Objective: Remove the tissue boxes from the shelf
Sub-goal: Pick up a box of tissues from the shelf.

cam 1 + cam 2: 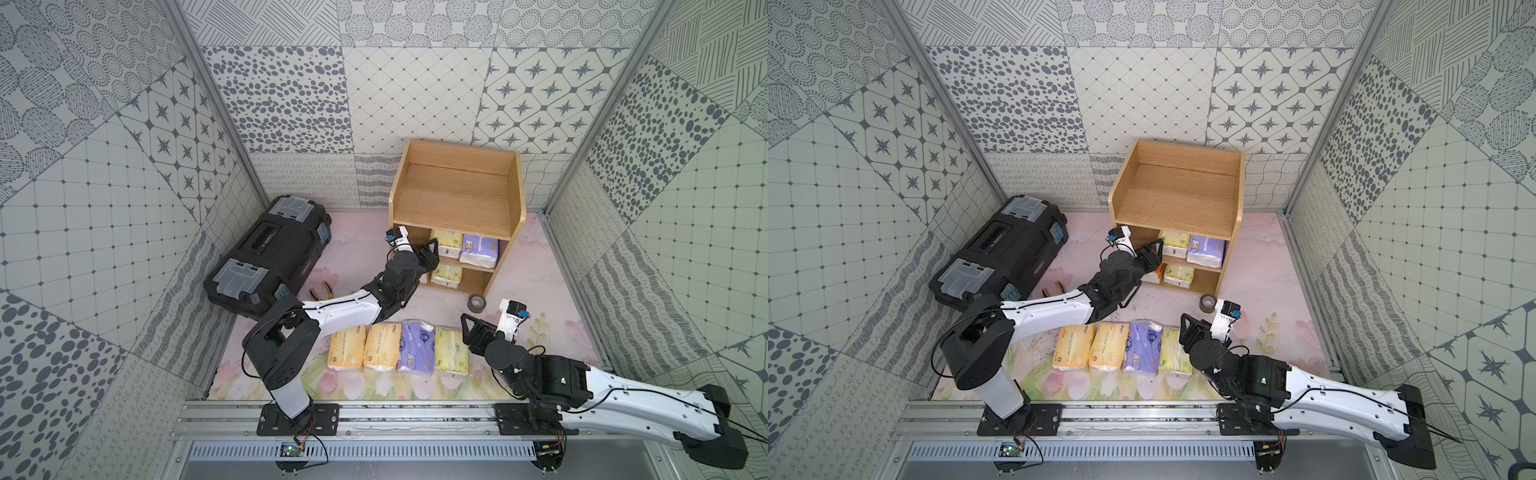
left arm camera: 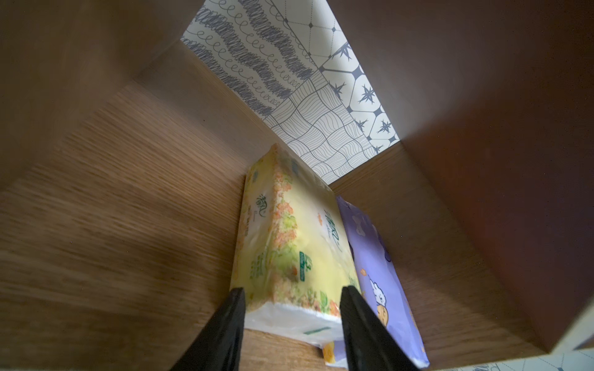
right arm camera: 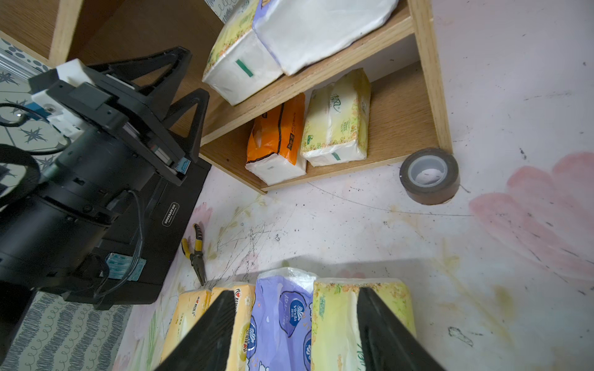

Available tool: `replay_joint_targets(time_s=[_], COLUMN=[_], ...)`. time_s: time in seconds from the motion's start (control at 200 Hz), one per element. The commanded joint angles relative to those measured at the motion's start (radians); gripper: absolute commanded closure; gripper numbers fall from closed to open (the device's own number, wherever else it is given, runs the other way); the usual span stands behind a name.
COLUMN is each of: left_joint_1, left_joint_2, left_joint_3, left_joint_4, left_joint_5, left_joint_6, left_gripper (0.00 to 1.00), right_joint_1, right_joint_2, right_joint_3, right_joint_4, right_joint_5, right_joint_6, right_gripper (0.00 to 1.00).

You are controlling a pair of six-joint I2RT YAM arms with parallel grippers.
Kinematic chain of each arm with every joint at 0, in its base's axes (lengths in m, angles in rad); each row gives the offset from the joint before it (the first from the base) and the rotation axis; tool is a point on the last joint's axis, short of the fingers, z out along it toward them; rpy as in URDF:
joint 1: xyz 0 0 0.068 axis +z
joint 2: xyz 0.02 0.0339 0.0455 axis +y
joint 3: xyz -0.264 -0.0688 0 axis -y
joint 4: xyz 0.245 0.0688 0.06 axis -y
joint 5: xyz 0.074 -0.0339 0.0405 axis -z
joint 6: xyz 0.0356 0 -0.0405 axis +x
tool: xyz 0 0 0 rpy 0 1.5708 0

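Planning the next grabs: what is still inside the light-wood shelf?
Light-wood shelf: middle tier holds a yellow-green pack and a lavender pack; bottom tier an orange pack and another yellow-green pack. Top tier is bare.

Four tissue boxes (image 1: 397,348) in a row before the shelf (image 1: 455,187), four more inside.

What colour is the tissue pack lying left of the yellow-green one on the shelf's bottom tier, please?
Bright orange pack with a white end; clearest in the right wrist view.
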Motion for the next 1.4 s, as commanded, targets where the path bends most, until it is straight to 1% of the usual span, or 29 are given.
replay_joint_targets(time_s=[0.0, 0.125, 0.275, 0.455, 0.59, 0.736, 0.791, 0.856, 0.926, 1.041, 1.111, 1.176, 1.226, 1.396], left_joint_1=[0.020, 0.028, 0.032, 0.036, 0.039, 0.037, 0.032, 0.027, 0.024, 0.020, 0.014, 0.008, 0.004, -0.008], left_joint_2=[0.042, 0.076, 0.094, 0.094, 0.081, 0.039, 0.011, -0.026, -0.064, -0.125, -0.159, -0.188, -0.206, -0.254], left_joint_3=[0.045, 0.071, 0.078, 0.071, 0.065, 0.037, 0.016, -0.014, -0.053, -0.127, -0.170, -0.203, -0.223, -0.278], left_joint_4=[0.036, 0.034, 0.034, 0.045, 0.039, 0.034, 0.032, 0.025, 0.019, 0.012, 0.014, 0.014, 0.015, 0.021], left_joint_5=[-0.023, -0.010, -0.008, 0.002, 0.016, 0.021, 0.009, -0.011, -0.031, -0.048, -0.062, -0.072, -0.074, -0.074], left_joint_6=[0.007, -0.011, -0.028, -0.033, -0.031, -0.030, -0.036, -0.055, -0.084, -0.146, -0.165, -0.178, -0.188, -0.221], left_gripper=[0.49, 0.54, 0.70, 0.86, 1.00, 1.00, 1.00, 1.00, 1.00, 1.00, 1.00, 1.00, 1.00, 1.00], right_joint_1=[-0.003, -0.003, -0.004, -0.003, -0.007, -0.046, -0.090, -0.152, -0.209, -0.276, -0.321, -0.373, -0.402, -0.432], right_joint_2=[-0.015, -0.015, -0.016, -0.015, -0.008, 0.011, 0.028, 0.057, 0.077, 0.095, 0.102, 0.114, 0.131, 0.199], right_joint_3=[-0.011, -0.009, -0.009, -0.001, 0.003, 0.014, 0.014, 0.056, 0.052, 0.044, 0.046, 0.033, 0.035, 0.043], right_joint_4=[0.012, 0.013, 0.012, 0.012, 0.013, 0.014, 0.013, 0.022, 0.080, 0.172, 0.212, 0.293, 0.328, 0.486], right_joint_5=[0.012, 0.007, 0.002, 0.008, 0.010, -0.049, -0.113, -0.208, -0.301, -0.390, -0.448, -0.534, -0.565, -0.571], right_joint_6=[-0.002, -0.001, 0.001, -0.007, -0.011, -0.013, -0.019, -0.030, -0.052, -0.073, -0.064, -0.049, -0.024, 0.008], right_gripper=[0.36, 0.36, 0.36, 0.36, 0.37, 0.36, 0.36, 0.36, 0.35, 0.35, 0.33, 0.30, 0.25, 0.14])
